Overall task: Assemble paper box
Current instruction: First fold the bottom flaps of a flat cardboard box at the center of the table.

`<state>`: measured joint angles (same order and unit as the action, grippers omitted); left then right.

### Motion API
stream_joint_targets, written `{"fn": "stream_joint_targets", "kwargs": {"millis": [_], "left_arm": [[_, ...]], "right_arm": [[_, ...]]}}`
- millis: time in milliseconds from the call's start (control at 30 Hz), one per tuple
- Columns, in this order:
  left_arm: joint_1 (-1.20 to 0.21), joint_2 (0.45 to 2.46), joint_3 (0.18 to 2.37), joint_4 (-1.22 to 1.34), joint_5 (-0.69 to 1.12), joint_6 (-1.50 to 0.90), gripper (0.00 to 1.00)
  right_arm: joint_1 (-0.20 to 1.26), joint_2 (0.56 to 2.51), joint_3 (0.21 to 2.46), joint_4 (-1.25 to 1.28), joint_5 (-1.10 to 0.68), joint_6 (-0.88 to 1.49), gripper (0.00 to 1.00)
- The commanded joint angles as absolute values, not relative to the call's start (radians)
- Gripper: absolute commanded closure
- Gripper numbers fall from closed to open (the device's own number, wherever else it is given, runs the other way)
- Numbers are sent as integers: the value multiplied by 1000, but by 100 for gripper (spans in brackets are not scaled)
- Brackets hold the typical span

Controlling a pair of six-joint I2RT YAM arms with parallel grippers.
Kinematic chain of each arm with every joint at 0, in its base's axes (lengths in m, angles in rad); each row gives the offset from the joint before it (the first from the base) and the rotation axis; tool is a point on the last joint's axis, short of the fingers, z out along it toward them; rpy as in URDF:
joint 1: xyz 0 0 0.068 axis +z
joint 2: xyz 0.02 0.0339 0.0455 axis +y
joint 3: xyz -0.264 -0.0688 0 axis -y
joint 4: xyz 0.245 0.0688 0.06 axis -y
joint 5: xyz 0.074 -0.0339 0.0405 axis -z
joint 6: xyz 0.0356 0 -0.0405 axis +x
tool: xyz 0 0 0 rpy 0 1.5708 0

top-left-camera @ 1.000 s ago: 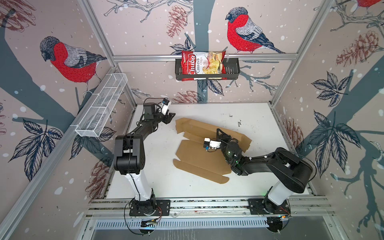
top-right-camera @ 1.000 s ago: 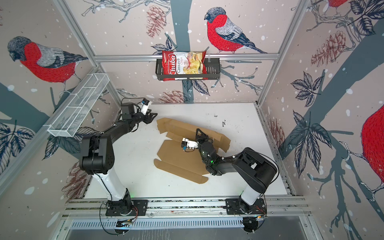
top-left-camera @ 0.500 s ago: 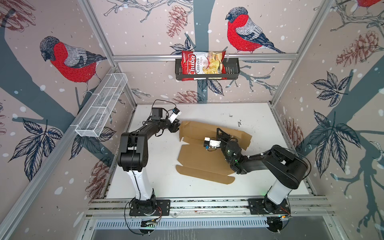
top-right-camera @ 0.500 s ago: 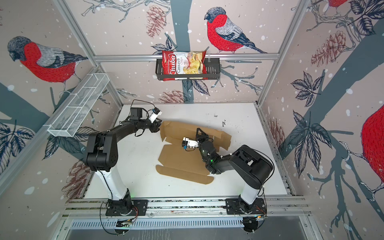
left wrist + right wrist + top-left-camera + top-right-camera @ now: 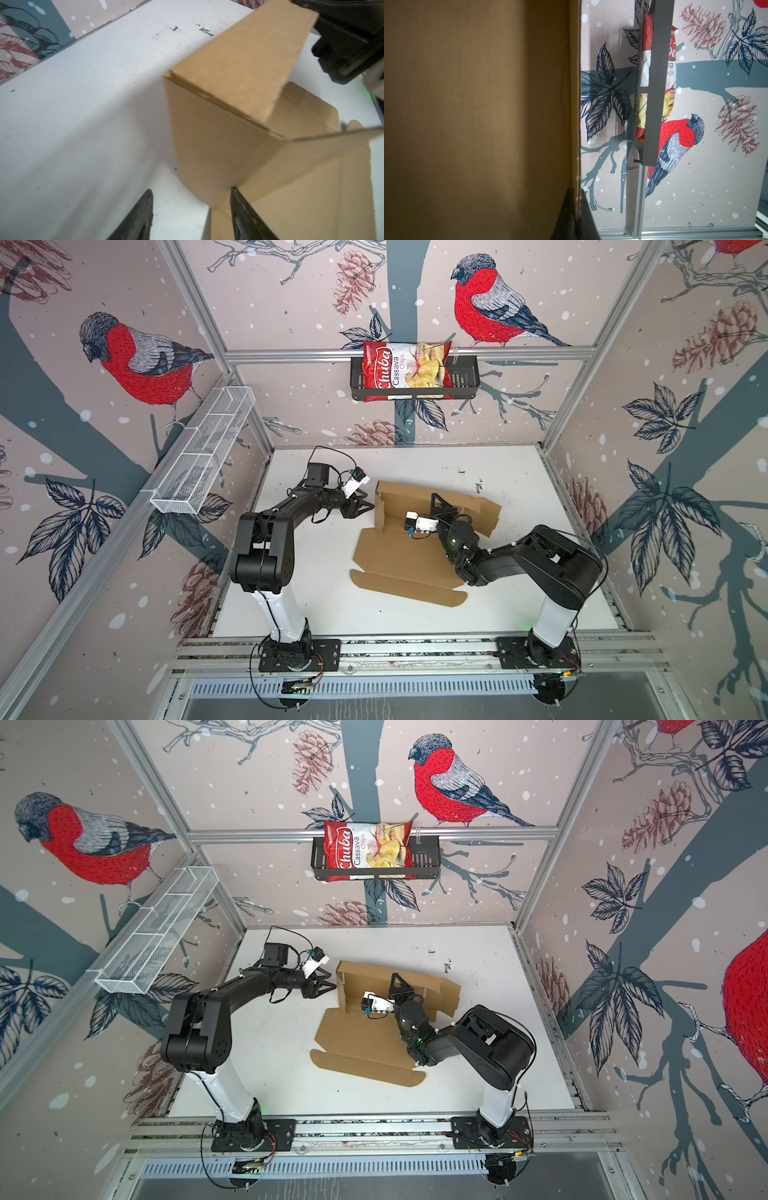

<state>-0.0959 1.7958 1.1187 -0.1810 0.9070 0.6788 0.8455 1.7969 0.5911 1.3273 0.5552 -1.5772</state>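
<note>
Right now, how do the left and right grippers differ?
The left gripper is open and holds nothing; the right gripper is shut on a wall of the box. The left one is beside the box's raised end; the right one is over the box. Both are black.

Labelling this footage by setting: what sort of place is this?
Probably a robot lab test cell, not a home: the left arm and right arm bolted to a rail, an aluminium frame with bird-print wall panels, a chips bag in a wall basket.
</note>
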Motion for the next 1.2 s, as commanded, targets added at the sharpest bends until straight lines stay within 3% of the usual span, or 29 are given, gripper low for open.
{"fn": "stream_joint_targets", "kwargs": {"millis": [0, 233, 467, 800, 1167], "left_arm": [[-111, 1768, 1077, -102, 888, 640, 41], [-139, 1734, 962, 169, 753, 519, 39], [-179, 1730, 929, 301, 663, 474, 44], [-259, 1671, 823, 451, 441, 416, 63], [-388, 1503, 627, 638, 196, 287, 73]], "right_arm": [[851, 1807, 601, 1382, 571, -1589, 100], [867, 1814, 599, 1379, 574, -1592, 100], [886, 1808, 587, 1368, 579, -1585, 100], [920, 1780, 574, 1321, 579, -1557, 100], [941, 1673, 543, 1167, 576, -1489, 100]]}}
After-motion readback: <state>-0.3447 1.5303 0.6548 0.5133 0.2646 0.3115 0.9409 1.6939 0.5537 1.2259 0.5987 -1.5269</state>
